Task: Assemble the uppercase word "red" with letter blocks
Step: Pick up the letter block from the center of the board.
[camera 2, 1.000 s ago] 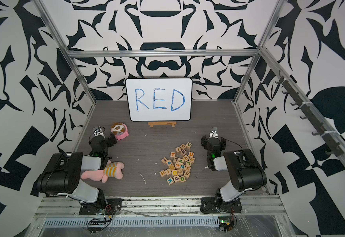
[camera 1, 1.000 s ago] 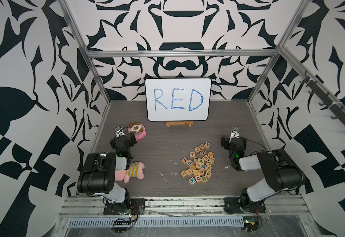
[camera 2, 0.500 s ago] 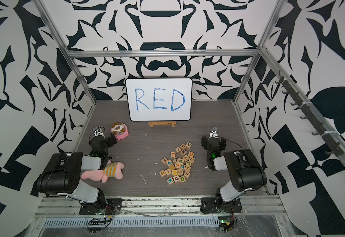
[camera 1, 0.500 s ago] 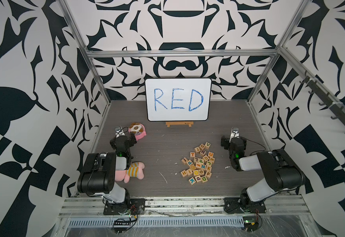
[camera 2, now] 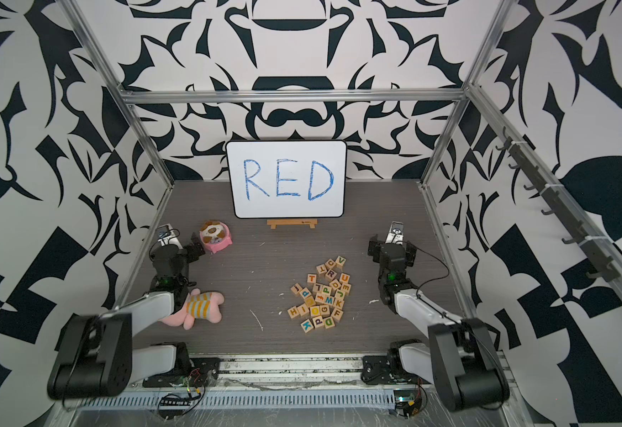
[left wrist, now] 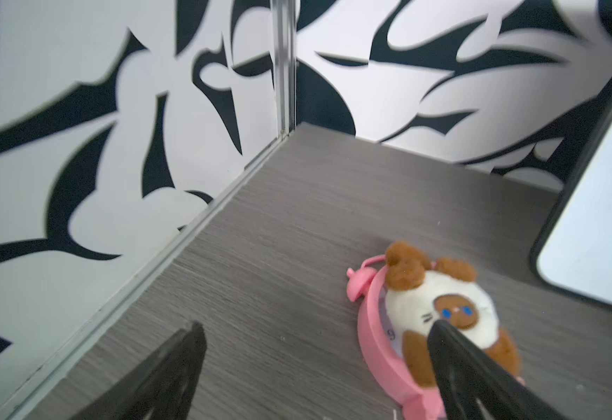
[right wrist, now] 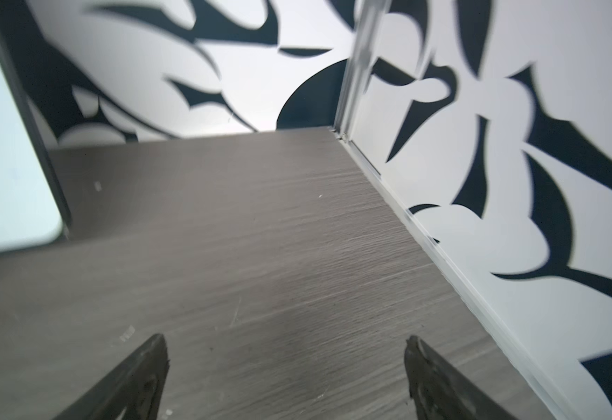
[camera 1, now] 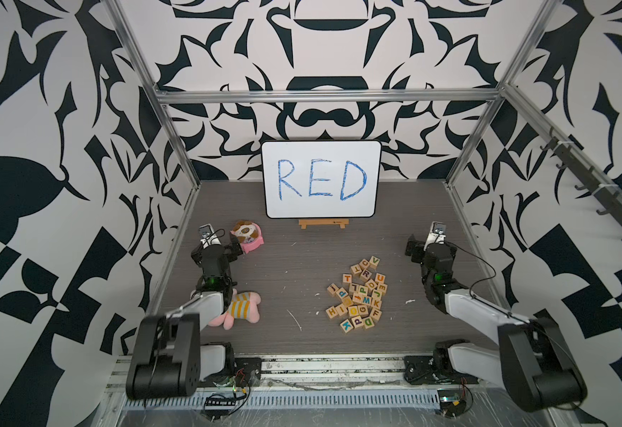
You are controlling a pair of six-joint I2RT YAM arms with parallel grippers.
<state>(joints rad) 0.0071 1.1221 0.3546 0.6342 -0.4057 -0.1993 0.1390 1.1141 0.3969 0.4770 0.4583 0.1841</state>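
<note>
The letter blocks [camera 1: 359, 292] lie in a loose heap on the grey floor, right of centre in both top views, the same heap [camera 2: 320, 295]. Its far end has a dark-brown R block [camera 1: 365, 274], and a green D block [camera 1: 368, 322] lies at the near end. No word "red" built of blocks is in view. My left gripper [camera 1: 222, 247] is open at the far left, away from the heap; in the left wrist view the gripper [left wrist: 317, 327] has one finger over a pink toy. My right gripper [camera 1: 431, 244] is open and empty over bare floor [right wrist: 285, 340], right of the heap.
A whiteboard [camera 1: 320, 179] with blue handwritten RED stands on a small wooden easel [camera 1: 323, 223] at the back. A pink toy with a brown-and-cream plush [left wrist: 435, 316] lies by the left gripper. A pink striped plush [camera 1: 241, 308] lies under the left arm. Patterned walls close in both sides.
</note>
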